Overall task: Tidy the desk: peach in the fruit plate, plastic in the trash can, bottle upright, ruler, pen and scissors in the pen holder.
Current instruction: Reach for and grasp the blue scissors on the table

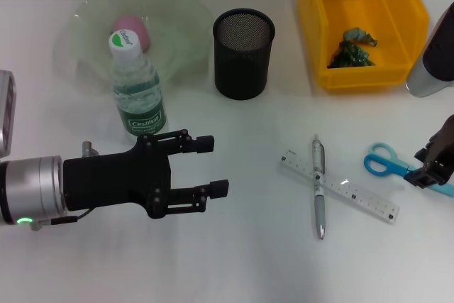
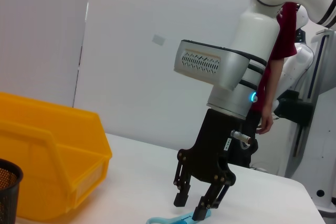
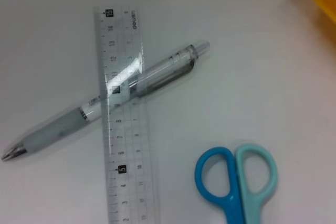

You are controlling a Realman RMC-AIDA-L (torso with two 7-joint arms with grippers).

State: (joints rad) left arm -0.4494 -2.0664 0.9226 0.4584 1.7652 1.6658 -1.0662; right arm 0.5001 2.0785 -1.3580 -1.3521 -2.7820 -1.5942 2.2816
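Yellow plastic forms the largest item, the trash can (image 1: 394, 15), which we see at the far right of the desk with a crumpled green plastic scrap (image 1: 351, 47) already inside it. Next in size, the pale green fruit plate (image 1: 92, 12) sits at the far left and holds the pink peach (image 1: 131, 30). The bottle (image 1: 136, 86) stands upright just in front of the plate, cap on. The black mesh pen holder (image 1: 243, 53) stands between plate and can and looks empty.

The left gripper (image 1: 220, 167) hovers over bare desk near the bottle, jaws wide, holding nothing. The right gripper (image 2: 197, 205) is at the right edge, its jaws narrowly parted and set down around the scissors' blades.

The scissors (image 3: 236, 182), with blue and teal handle loops, lie flat. We judge them stiff, light and thin against the desk; the blade shank just beyond the loops should give the firmest pinch.

The clear ruler (image 3: 123, 119) lies near the scissors, the pen under it. We expect it to be flat, slick and hard to lift; an edge grasp seems best.

The pen (image 3: 105, 103) is round and may roll. Its rubber grip sleeve should offer the surest hold.
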